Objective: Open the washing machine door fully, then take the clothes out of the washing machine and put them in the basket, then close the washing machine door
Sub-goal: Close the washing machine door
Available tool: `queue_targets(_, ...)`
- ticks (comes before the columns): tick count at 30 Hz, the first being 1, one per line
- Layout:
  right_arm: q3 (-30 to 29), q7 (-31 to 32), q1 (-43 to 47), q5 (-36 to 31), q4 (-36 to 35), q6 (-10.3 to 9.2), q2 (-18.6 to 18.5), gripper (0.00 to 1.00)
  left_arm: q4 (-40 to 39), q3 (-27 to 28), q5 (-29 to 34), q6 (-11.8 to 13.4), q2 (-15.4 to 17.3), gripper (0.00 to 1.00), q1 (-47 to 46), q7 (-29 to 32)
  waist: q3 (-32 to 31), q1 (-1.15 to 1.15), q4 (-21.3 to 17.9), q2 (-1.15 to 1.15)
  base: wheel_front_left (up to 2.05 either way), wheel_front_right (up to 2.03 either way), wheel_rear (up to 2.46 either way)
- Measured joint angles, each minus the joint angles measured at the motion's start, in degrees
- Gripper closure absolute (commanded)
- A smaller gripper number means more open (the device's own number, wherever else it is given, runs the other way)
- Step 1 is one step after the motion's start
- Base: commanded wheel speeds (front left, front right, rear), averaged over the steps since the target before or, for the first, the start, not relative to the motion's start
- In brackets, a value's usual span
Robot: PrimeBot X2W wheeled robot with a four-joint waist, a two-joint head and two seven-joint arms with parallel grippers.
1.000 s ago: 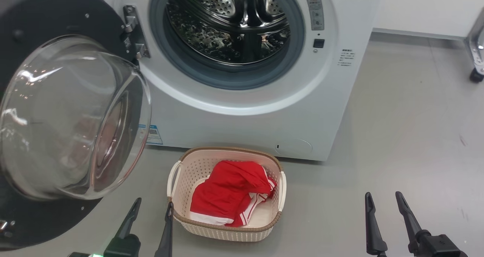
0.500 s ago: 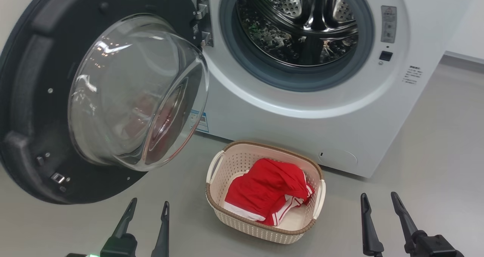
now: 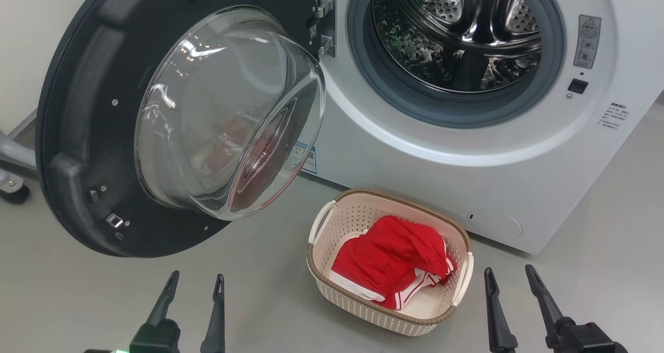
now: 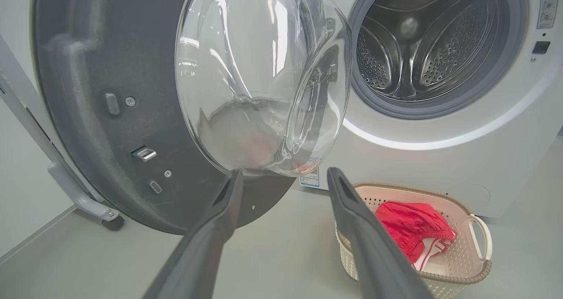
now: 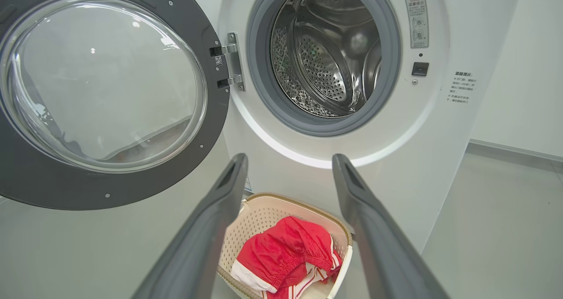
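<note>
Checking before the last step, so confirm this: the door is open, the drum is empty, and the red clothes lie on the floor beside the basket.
One thing is wrong: the clothes are not on the floor beside the basket; they lie inside it, as the head view shows. The rest stands: the door is open and the drum is empty.

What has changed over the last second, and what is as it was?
The head camera turned left, so everything sits further right in its view; no thing itself moved, nothing was grasped or released. Unchanged: the round black-rimmed glass door stands open on the big white washing machine, the red white-striped garment lies in the cream perforated basket, and the left gripper and right gripper stay open, empty.
</note>
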Motion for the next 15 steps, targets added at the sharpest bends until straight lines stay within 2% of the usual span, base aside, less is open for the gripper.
queue_targets(2, 0.0, 0.0, 0.0, 0.0, 0.2, 0.0, 0.0, 0.0, 0.1, 0.0, 0.0, 0.0, 0.0, 0.01, 0.0, 0.0, 0.0, 0.0, 0.0, 0.0, 0.0, 0.0, 0.0)
queue_targets(3, 0.0, 0.0, 0.0, 0.0, 0.3, 0.0, 0.0, 0.0, 0.1, 0.0, 0.0, 0.0, 0.0, 0.1, 0.0, 0.0, -0.1, 0.0, 0.0, 0.0, 0.0, 0.0, 0.0)
queue_targets(4, 0.0, 0.0, 0.0, 0.0, 0.4, 0.0, 0.0, 0.0, 0.1, 0.1, 0.0, 0.0, 0.0, 0.41, 0.0, 0.0, -0.1, 0.0, 0.0, 0.0, 0.0, 0.0, 0.0)
queue_targets(5, 0.1, 0.0, 0.0, 0.0, 0.4, 0.0, 0.0, 0.0, 0.1, 0.1, 0.0, 0.0, -0.1, 0.67, 0.0, 0.0, -0.1, 0.0, -0.1, 0.0, 0.0, 0.0, 0.0)
queue_targets(6, 0.1, 0.0, 0.0, 0.0, 0.5, 0.0, 0.0, 0.0, 0.2, 0.1, 0.0, 0.0, -0.1, 1.0, 0.0, 0.0, -0.1, 0.0, -0.1, 0.0, 0.0, 0.0, 0.0)
queue_targets(15, 0.2, 0.0, 0.0, -0.1, 0.7, 0.0, 0.0, 0.0, -0.6, -0.8, -2.6, -0.4, -0.3, 1.0, 0.0, 0.0, -0.2, 0.0, -0.5, 0.0, 0.0, 0.0, 0.0)
